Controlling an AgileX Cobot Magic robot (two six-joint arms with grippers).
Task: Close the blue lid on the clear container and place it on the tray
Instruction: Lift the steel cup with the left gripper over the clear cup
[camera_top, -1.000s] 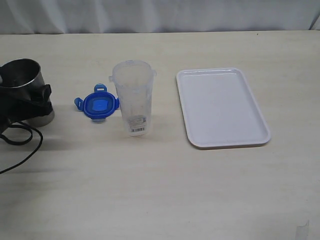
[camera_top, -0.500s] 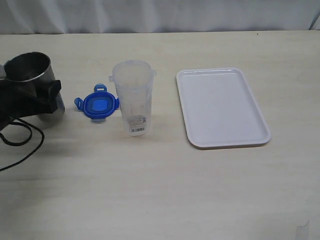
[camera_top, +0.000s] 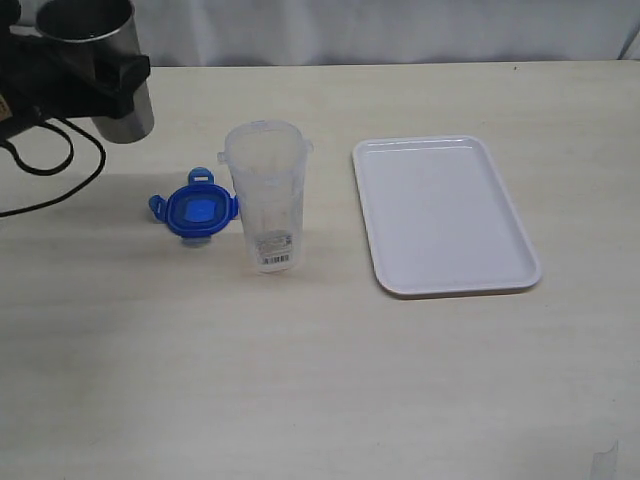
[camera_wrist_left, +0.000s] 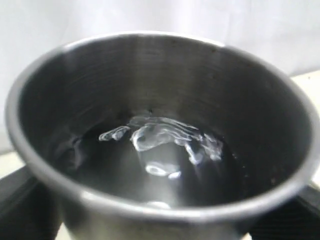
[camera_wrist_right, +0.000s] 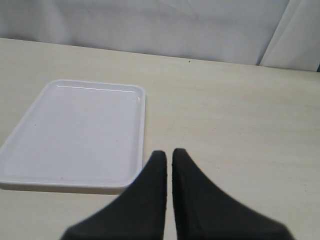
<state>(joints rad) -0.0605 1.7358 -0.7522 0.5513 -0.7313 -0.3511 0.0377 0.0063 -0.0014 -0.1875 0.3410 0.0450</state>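
The container (camera_top: 264, 195) stands upright on the counter (camera_top: 300, 400), a little left of the middle. Its long axis is vertical and its open mouth faces up. A white label (camera_top: 274, 249) near its base carries a barcode, and the print is too small to read.

The lid (camera_top: 197, 212) lies flat on the side of the container toward the counter's left edge, with its flaps spread outward. Its nearest flap meets the container's wall in the exterior view, though real contact cannot be told. No writing can be made out on the lid.

The tray (camera_top: 445, 215) lies flat toward the right edge, apart from the container, with its long axis running from the near edge toward the far edge.

The left fingers (camera_top: 122, 74) are spread wide around a steel cup (camera_top: 118, 112), clamping it upright above the counter's far left corner. They are well apart from the lid and container. In the left wrist view the cup (camera_wrist_left: 150, 100) fills the frame, with bright glints at its bottom.

The right fingers (camera_wrist_right: 150, 200) are pressed together and hold nothing. The tray (camera_wrist_right: 75, 135) lies to the left of their tips, untouched.
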